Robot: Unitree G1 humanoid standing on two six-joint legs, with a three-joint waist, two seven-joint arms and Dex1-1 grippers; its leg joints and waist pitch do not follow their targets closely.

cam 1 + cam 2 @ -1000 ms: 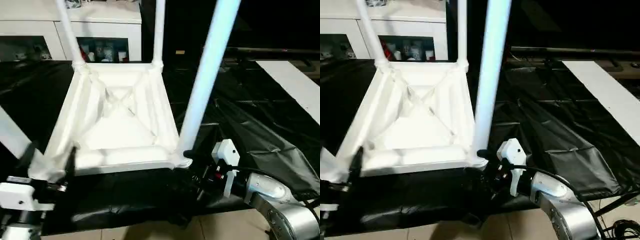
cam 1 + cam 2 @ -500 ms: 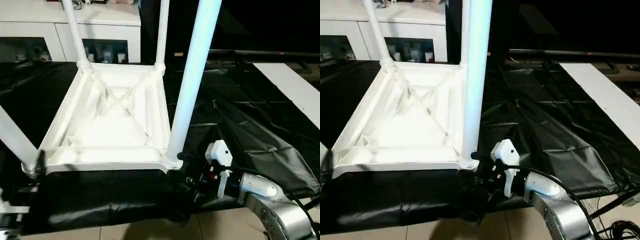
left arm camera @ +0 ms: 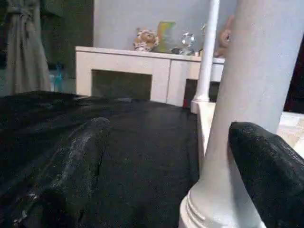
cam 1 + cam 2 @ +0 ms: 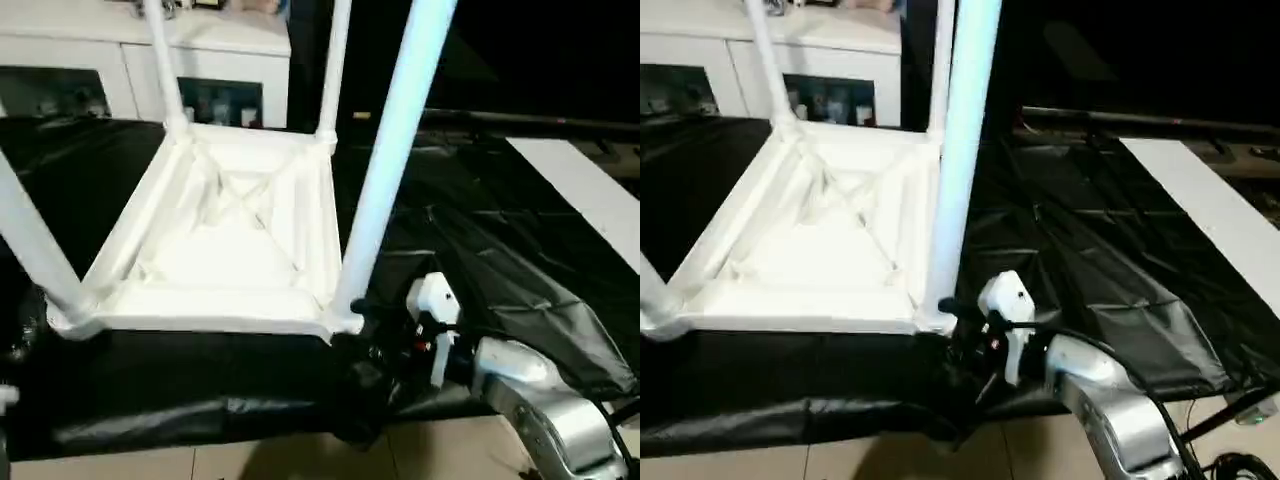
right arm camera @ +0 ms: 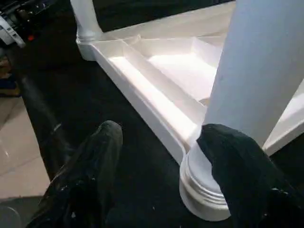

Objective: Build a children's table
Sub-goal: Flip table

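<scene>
The children's table lies upside down on the black sheet, its ribbed white tabletop [image 4: 225, 250] facing up. All the legs stand in the corner sockets: near-right leg [image 4: 390, 170], near-left leg [image 4: 30, 240], and two far legs [image 4: 165, 70] [image 4: 335, 70]. My right gripper [image 4: 362, 318] sits at the base of the near-right leg. In its wrist view it [image 5: 161, 130] is open, with the leg's collar [image 5: 204, 190] against one finger. My left gripper [image 3: 169, 128] is open beside the near-left leg [image 3: 247, 95], which touches one finger [image 3: 270, 171].
A white cabinet with glass doors [image 4: 100, 70] stands behind the work table, with toys [image 3: 145, 40] on top. A long white board [image 4: 590, 190] lies at the far right. The wrinkled black sheet [image 4: 500, 260] hangs over the front edge above the tiled floor [image 4: 250, 460].
The camera has shifted. My left arm's white wrist block has left the bottom-left corner, and its gripper is still open beside the near-left corner. The right gripper stays at the near-right leg base.
</scene>
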